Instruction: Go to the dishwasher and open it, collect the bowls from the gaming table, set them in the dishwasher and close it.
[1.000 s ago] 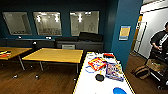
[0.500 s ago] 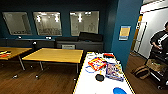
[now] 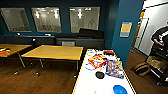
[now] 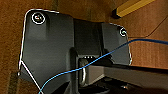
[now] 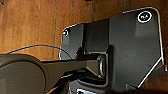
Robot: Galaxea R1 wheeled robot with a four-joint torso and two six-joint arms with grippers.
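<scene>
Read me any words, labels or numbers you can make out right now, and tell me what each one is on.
None can be read.
Yellow notice on the blue wall: print too blurred.
Red and yellow game box on the white table: lettering blurred.
Purple game box: lettering blurred.
Round marks on the robot's dark plates in both wrist views: glowing symbols, not legible.

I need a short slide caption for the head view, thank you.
Blue bowl and black bowl among game boxes on the gaming table.
</scene>
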